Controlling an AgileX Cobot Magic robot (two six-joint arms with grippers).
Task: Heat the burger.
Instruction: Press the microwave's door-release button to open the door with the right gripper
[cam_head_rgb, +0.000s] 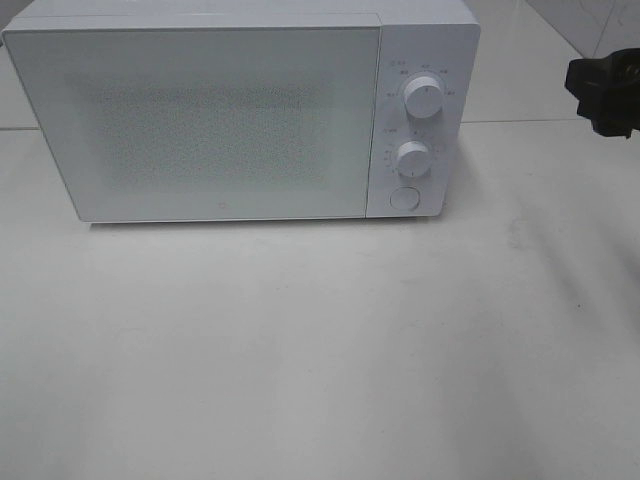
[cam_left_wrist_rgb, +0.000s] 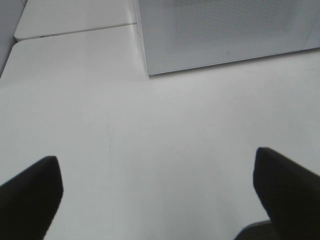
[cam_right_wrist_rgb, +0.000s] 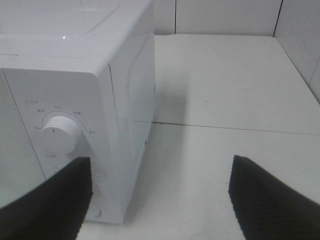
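Note:
The burger shows in none of the views. A white microwave (cam_head_rgb: 200, 120) stands at the back of the table with its door shut. My left gripper (cam_left_wrist_rgb: 157, 192) is open over bare tabletop, in front of the microwave's (cam_left_wrist_rgb: 225, 30) lower left corner, with nothing between its fingers. My right gripper (cam_right_wrist_rgb: 160, 200) is open and empty too, hovering beside the microwave's (cam_right_wrist_rgb: 75, 75) right side at about the height of its upper knob (cam_right_wrist_rgb: 59, 135). In the high view only a black part of the right arm (cam_head_rgb: 605, 90) shows at the right edge.
The microwave's control panel carries an upper knob (cam_head_rgb: 423, 99), a lower knob (cam_head_rgb: 413, 158) and a round button (cam_head_rgb: 404, 198). The white tabletop (cam_head_rgb: 320, 350) stretches in front. Tiled walls (cam_right_wrist_rgb: 225, 15) close the space behind and to the right.

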